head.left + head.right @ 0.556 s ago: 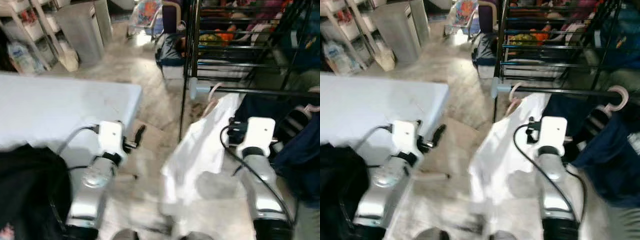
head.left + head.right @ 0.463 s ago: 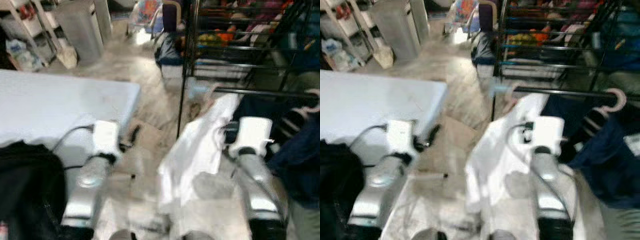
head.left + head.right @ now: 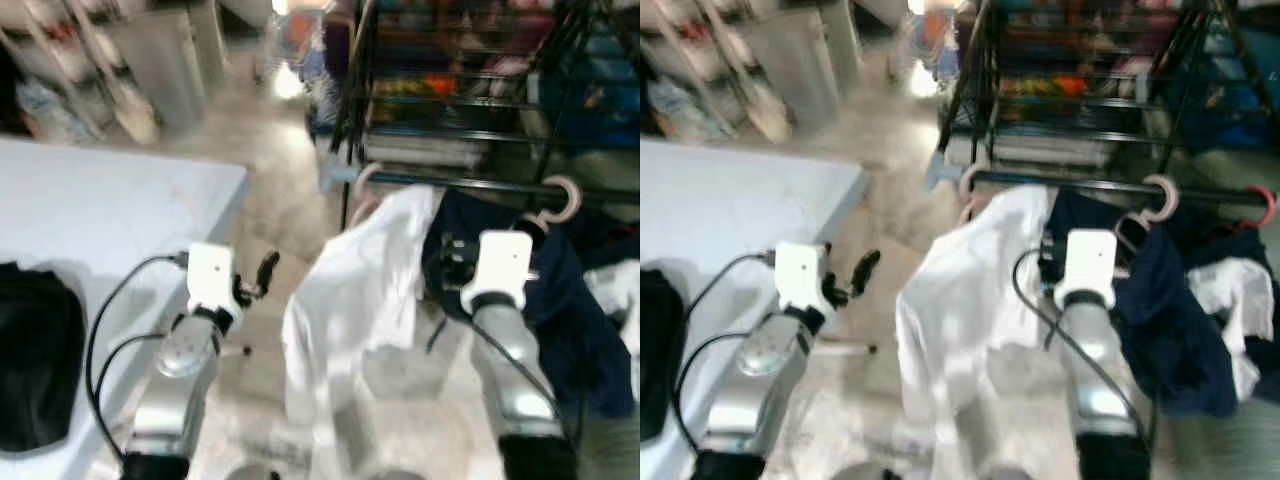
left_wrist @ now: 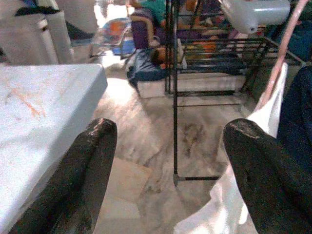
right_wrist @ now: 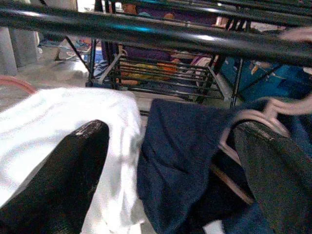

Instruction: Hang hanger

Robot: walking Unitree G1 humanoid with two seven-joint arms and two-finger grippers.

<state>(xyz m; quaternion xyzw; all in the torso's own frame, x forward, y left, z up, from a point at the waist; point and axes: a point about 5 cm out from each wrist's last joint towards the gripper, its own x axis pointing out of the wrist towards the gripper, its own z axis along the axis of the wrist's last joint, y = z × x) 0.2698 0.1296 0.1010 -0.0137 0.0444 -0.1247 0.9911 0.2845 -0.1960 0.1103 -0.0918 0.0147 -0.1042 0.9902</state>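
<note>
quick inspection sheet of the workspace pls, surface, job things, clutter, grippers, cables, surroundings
surface: pale table on the robot's left; marbled floor ahead.
job's things: white garment on a pink hanger, hooked on the black rail; navy garment beside it.
clutter: black bag on the table.
grippers: left gripper open, holding nothing; right gripper open, just below the rail.
cables: black cable along the left arm.
surroundings: wire shelving behind; blurred.
</note>
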